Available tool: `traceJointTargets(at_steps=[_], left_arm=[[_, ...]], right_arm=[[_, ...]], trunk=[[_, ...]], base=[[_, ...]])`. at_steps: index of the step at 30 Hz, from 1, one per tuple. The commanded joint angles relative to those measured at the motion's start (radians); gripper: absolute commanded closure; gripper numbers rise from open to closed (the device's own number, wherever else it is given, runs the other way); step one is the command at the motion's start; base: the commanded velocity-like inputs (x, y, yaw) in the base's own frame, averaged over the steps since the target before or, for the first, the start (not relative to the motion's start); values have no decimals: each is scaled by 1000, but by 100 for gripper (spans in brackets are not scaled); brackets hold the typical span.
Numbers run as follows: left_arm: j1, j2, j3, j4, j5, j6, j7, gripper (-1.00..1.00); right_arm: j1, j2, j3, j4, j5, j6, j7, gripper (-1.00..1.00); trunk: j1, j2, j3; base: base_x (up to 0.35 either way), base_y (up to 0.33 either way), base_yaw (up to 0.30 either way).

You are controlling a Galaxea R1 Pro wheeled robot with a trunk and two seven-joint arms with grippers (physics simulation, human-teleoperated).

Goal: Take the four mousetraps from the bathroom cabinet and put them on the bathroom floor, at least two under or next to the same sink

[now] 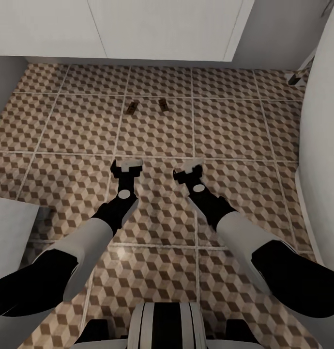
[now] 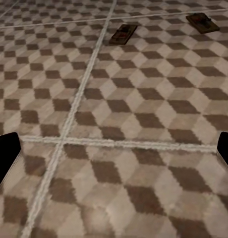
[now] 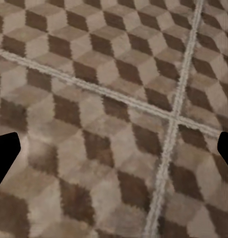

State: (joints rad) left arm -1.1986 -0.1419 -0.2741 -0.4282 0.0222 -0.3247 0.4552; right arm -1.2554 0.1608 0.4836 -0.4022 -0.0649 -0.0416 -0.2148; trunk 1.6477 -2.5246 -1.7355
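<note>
Both empty grippers, left (image 1: pixel 127 166) and right (image 1: pixel 188 170), hang spread wide over the bathroom floor (image 1: pixel 235 126); two mousetraps (image 1: pixel 131 107) (image 1: pixel 163 104) lie ahead, near the white vanity (image 1: pixel 162 29), long axes pointing roughly away.

White flat-fronted unit with door seams (image 1: pixel 162 29) along far wall; grey wall panel (image 1: pixel 5 82) at left; white curved fixture (image 1: pixel 324 145) at right.

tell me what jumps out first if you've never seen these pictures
The cube-patterned bathroom floor stands out first, spreading up to the white vanity at the far side. Two small mousetraps lie side by side on the tiles just in front of that vanity. Nearer the camera, the left gripper and right gripper hang open and empty over the floor.
</note>
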Motion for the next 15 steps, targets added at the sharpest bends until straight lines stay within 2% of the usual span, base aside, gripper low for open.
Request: traceJointTargets(at_steps=[1, 15], left_arm=[[-1, 1, -8, 2, 3, -1, 10, -100], [10, 1, -8, 7, 7, 0, 8, -100]], right_arm=[[-1, -2, 8, 1, -7, -7, -7, -100], [0, -14, 9, 6, -9, -29, -5, -100]], trunk=[[0, 0, 3], [-7, 3, 58]], base=[[0, 0, 0], [0, 0, 0]])
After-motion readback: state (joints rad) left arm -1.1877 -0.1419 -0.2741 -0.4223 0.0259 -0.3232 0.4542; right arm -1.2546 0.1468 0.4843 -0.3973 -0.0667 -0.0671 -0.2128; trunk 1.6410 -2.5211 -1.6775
